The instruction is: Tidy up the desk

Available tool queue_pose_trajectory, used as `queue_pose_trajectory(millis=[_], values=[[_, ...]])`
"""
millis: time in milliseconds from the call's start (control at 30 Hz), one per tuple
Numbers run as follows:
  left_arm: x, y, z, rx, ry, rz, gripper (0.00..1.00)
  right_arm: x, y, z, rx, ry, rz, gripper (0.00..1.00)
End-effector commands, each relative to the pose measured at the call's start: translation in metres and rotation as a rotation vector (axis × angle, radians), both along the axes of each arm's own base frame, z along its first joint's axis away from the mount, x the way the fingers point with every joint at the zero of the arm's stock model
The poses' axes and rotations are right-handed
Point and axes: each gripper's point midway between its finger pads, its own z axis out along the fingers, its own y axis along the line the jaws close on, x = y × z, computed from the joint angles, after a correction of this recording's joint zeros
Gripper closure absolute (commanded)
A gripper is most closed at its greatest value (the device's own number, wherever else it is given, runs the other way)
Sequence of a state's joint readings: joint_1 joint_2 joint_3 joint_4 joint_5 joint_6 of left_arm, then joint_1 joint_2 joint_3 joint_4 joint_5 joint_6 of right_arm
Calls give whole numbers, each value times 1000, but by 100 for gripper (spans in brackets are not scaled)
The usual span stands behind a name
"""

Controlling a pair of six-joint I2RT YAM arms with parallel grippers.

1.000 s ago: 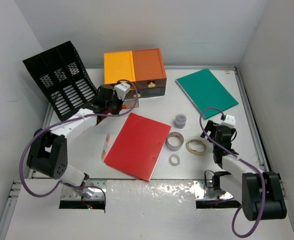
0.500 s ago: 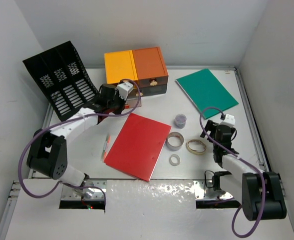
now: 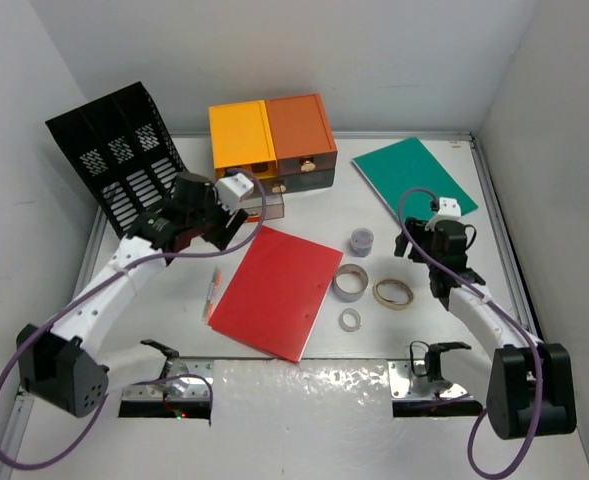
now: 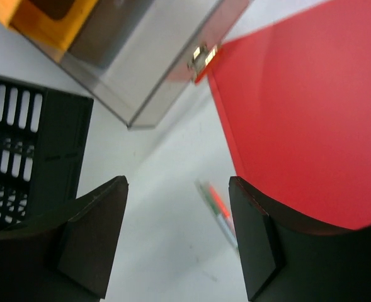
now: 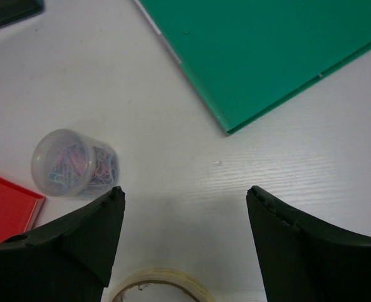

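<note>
The white desk (image 3: 174,310) holds a red folder (image 3: 276,290) (image 4: 311,113), a green folder (image 3: 414,185) (image 5: 261,50) and a pen (image 3: 212,290) (image 4: 220,211). A clear grey drawer (image 3: 264,205) (image 4: 141,56) with a gold knob sticks out of the yellow-and-orange drawer unit (image 3: 269,135). My left gripper (image 3: 206,228) (image 4: 177,189) hangs open and empty over bare desk, between the black rack and the red folder. My right gripper (image 3: 412,247) (image 5: 185,192) is open and empty above the desk, near a paper-clip jar (image 3: 361,241) (image 5: 75,162).
A black slotted file rack (image 3: 124,160) (image 4: 21,145) leans at the far left. A grey tape roll (image 3: 350,282), a small roll (image 3: 350,320) and a beige roll (image 3: 393,293) (image 5: 160,286) lie right of the red folder. White walls enclose the desk.
The left gripper drew the clear drawer out, then opened and backed off to the left. The right arm moved slightly toward the far side and its jaws narrowed a little.
</note>
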State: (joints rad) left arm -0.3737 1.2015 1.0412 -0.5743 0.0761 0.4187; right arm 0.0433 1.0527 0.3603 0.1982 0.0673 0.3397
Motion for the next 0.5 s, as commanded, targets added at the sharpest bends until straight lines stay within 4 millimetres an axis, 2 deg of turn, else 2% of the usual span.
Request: queue_pose_trajectory(millis=[0,100,233,467], values=[[-25,21,-13,111,36,-25,36,5,22,8,-8,29,118,27],[-37,30,-29,140,93,-13,36,17,43,18,-52,28,191,35],[-50,32,-47,151,144,-28,36,23,63,13,-73,96,264,42],[-78,48,-88,233,250,-60,36,7,66,-5,-79,215,294,43]])
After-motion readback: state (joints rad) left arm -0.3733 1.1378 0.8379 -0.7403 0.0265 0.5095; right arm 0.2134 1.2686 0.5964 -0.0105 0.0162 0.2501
